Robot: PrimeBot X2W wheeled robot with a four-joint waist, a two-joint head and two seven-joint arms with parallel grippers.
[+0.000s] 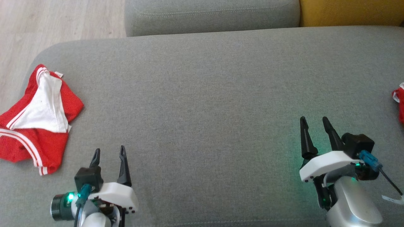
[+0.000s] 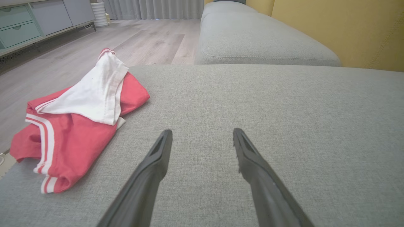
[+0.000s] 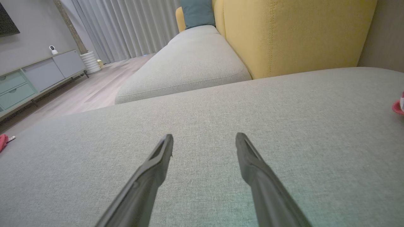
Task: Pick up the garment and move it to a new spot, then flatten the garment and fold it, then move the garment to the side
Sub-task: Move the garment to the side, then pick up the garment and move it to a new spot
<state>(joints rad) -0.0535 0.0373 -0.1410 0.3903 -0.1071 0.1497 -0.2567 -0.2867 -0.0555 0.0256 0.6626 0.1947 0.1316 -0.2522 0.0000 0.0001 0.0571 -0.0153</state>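
Observation:
The garment (image 1: pixel 38 126) lies crumpled at the left end of the grey sofa cushion (image 1: pixel 208 94), red with white striped trim and its white inside turned up. In the left wrist view the garment (image 2: pixel 79 126) sits to the left of the fingers, apart from them. My left gripper (image 1: pixel 109 148) hovers low near the cushion's front, just right of the garment, open and empty (image 2: pixel 202 131). Over bare cushion at the right, my right gripper (image 1: pixel 314 118) is open too, nothing between its fingers (image 3: pixel 204 135).
A scrap of red and white cloth (image 1: pixel 399 101) pokes in at the cushion's right edge (image 3: pixel 398 106). Behind stand a second grey cushion (image 1: pixel 211 15) and a yellow backrest (image 1: pixel 350 12). Wooden floor (image 1: pixel 47 25) lies beyond the left end.

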